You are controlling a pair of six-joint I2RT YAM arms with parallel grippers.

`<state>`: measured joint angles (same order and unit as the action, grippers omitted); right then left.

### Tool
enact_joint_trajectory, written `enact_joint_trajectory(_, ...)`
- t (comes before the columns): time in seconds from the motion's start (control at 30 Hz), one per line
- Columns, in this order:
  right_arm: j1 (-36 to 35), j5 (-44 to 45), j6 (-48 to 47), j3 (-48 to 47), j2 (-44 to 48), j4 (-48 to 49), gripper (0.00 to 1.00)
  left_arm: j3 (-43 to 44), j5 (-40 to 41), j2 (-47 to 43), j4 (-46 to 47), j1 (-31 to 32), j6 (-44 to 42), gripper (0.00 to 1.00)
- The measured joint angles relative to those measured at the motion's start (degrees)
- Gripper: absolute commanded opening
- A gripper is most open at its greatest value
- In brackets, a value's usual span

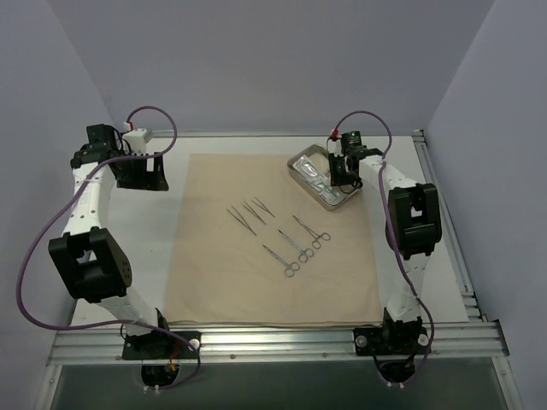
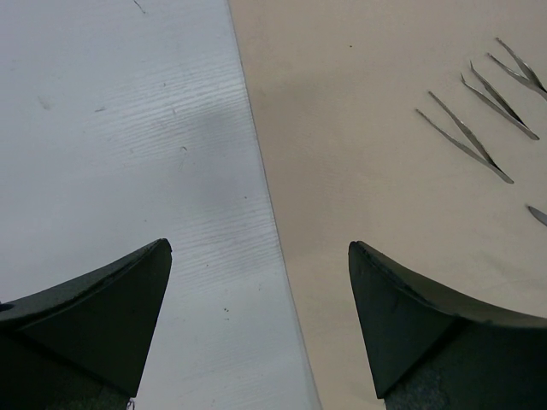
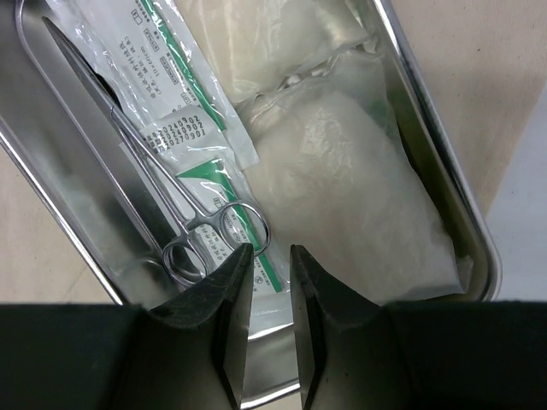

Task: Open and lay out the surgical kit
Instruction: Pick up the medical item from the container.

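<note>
The tan cloth wrap [image 1: 214, 256] lies spread flat on the table. Three thin tweezers [image 1: 248, 212] and three ring-handled clamps [image 1: 297, 243] lie in rows on its middle. The steel tray [image 1: 301, 162] sits at the cloth's far right corner. My right gripper [image 1: 344, 171] hangs over it, jaws a narrow gap apart and empty [image 3: 271, 249]. In the tray [image 3: 444, 196] lie one clamp [image 3: 120, 128], clear packets with green print [image 3: 184, 94] and bagged gauze [image 3: 342, 188]. My left gripper [image 1: 141, 175] is wide open [image 2: 259, 248] above the cloth's left edge [image 2: 367, 128]; tweezers [image 2: 466, 137] show beyond.
The white table top [image 2: 111, 128] lies left of the cloth. Grey walls close the back and sides. An aluminium rail [image 1: 273, 342] runs along the near edge, another down the right side [image 1: 444, 213].
</note>
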<state>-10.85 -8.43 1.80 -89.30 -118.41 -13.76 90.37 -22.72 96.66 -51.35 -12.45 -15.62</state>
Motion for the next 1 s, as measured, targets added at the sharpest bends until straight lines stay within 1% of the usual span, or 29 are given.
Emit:
enact_joint_trajectory(0.57,-0.9,0.2,0.1,-0.9,-4.0,0.6,0.20,0.1,0.1,0.9,0.0,0.0,0.1,0.94)
enact_joint_trajectory(0.7,-0.9,0.2,0.4,-1.4,-4.4,0.8,0.19,0.1,0.1,0.9,0.0,0.0,0.1,0.94)
enact_joint_trajectory(0.73,-0.9,0.2,0.5,-1.8,-4.7,0.7,0.18,0.1,0.1,0.9,0.0,0.0,0.1,0.94)
enact_joint_trajectory(0.77,-0.9,0.2,0.6,-2.3,-5.0,0.9,0.13,0.1,0.1,0.9,0.0,0.0,0.1,0.94)
enact_joint_trajectory(0.83,-0.9,0.3,0.8,-2.6,-5.4,1.2,0.08,0.1,0.1,0.9,0.0,0.0,0.1,0.94)
enact_joint_trajectory(0.87,-0.9,0.5,0.9,-2.6,-5.5,1.2,0.03,0.1,0.1,0.9,0.0,0.0,0.1,0.94)
enact_joint_trajectory(0.93,-0.9,0.6,0.9,-2.6,-5.5,1.2,0.00,0.1,0.1,0.9,0.0,0.0,0.0,0.94)
enact_joint_trajectory(1.0,-0.9,0.7,0.9,-2.6,-5.5,1.2,0.00,0.1,0.1,0.9,0.0,0.0,0.0,0.94)
